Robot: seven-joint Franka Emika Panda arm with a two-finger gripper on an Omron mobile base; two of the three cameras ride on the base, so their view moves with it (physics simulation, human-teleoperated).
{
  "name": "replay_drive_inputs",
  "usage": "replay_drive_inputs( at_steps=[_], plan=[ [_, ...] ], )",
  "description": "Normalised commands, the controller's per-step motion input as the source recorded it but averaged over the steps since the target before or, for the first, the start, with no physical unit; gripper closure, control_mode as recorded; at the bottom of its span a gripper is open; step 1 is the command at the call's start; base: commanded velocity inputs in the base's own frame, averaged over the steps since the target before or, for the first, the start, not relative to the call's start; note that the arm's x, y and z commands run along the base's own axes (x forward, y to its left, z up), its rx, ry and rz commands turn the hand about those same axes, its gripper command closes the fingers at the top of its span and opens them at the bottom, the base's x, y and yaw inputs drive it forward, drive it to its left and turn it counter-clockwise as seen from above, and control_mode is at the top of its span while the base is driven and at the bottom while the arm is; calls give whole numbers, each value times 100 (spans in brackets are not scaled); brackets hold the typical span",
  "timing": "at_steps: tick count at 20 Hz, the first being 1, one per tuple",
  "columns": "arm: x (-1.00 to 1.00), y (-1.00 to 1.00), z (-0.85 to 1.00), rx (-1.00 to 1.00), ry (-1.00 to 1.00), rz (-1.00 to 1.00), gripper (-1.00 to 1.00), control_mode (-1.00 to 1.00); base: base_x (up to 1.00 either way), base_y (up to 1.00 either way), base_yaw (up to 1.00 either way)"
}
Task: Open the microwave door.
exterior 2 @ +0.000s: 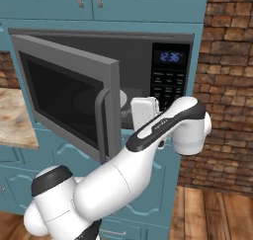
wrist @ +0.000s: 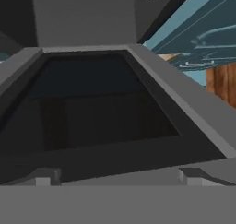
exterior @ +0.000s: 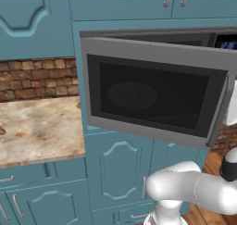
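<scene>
Left base view: you see the microwave door [exterior: 152, 92] swung partly out from the microwave [exterior: 222, 41], with the marble counter [exterior: 37, 127] to its left. Right base view: the door's bar handle [exterior 2: 101, 123] faces you, and the gripper [exterior 2: 143, 113] sits just behind the door edge, near the keypad [exterior 2: 169, 83]. Hand view: the door's window [wrist: 92, 103] lies close ahead; jaws apart.

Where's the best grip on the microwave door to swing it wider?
Probably the bar handle on the door: curved, vertical, standing off the free edge. Come from the front-right, fingers either side of the bar. The door is hinged left and already ajar, so a pull there should give the most leverage.
</scene>
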Motion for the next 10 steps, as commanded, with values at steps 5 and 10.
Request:
replay_drive_inputs(
  at_steps=[5, 10],
  plan=[
    [-59, 23, 0, 0, -14, 0, -100, -100, 0, 0, 0],
    [-57, 53, 0, -1, -15, 0, -100, -100, 0, 0, 0]
  ],
)
